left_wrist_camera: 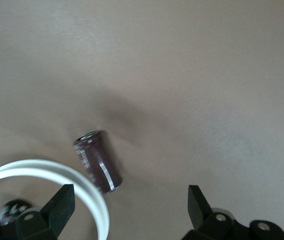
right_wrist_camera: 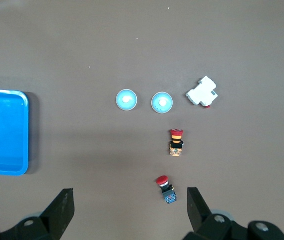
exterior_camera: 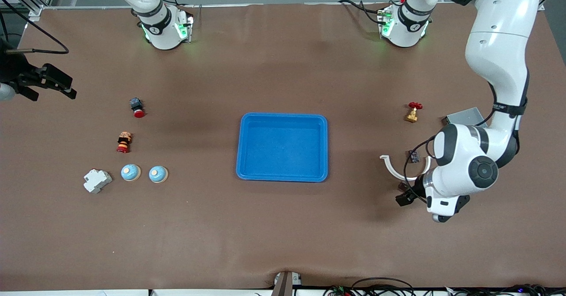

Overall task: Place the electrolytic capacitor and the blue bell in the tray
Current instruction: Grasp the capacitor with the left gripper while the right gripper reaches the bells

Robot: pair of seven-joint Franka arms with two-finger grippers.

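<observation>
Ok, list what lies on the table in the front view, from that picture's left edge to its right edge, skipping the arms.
White block → two blue bells → tray → white ring → brass valve → grey box.

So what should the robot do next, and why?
Probably lower the left pincer and shut it on the capacitor. The pincer is open just above it, the capacitor lies on the table beside a white ring, and the tray has nothing in it. The right pincer waits open.
</observation>
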